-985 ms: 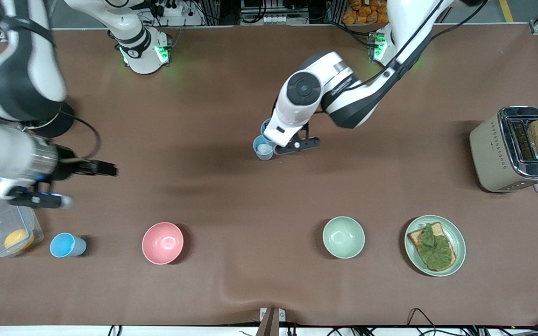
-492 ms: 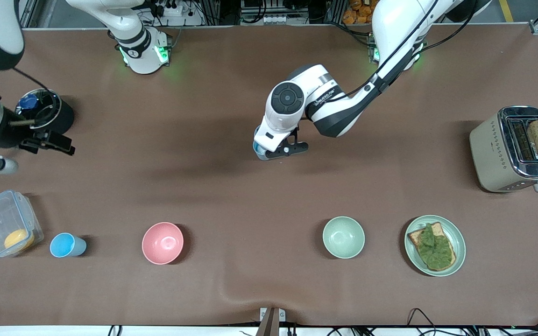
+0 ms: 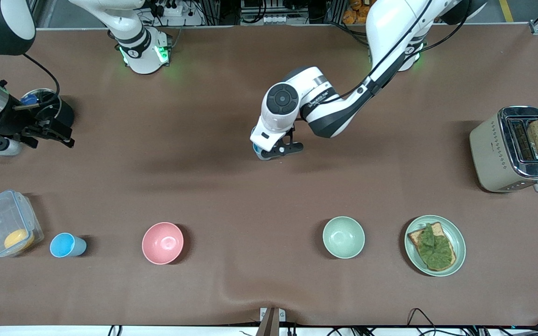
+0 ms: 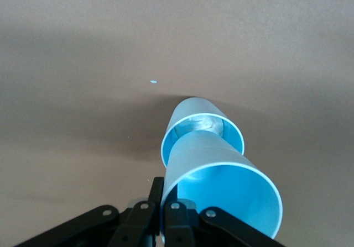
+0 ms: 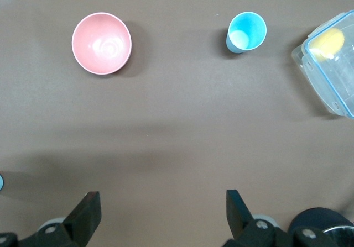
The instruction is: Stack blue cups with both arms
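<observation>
My left gripper [image 3: 271,150] [image 4: 165,196] is shut on the rim of a blue cup [image 4: 221,186] at the middle of the table. That cup's base dips, tilted, into a second blue cup [image 4: 200,126], which stands on the table with something pale inside. In the front view only a sliver of blue [image 3: 259,151] shows under the left wrist. A third blue cup [image 3: 66,245] [image 5: 246,31] stands apart near the front camera, toward the right arm's end. My right gripper [image 3: 66,135] [image 5: 161,205] is open and empty, up over bare table at that end.
A pink bowl [image 3: 162,242] [image 5: 102,42] stands beside the third cup, with a pale green bowl [image 3: 343,237], a plate with toast [image 3: 456,233] and a toaster [image 3: 514,149] toward the left arm's end. A clear lidded box [image 3: 5,228] [image 5: 332,70] and a black pot [image 3: 59,112] are near the right gripper.
My left gripper has lowered its cup into the standing cup. My right arm has drawn back toward its end of the table.
</observation>
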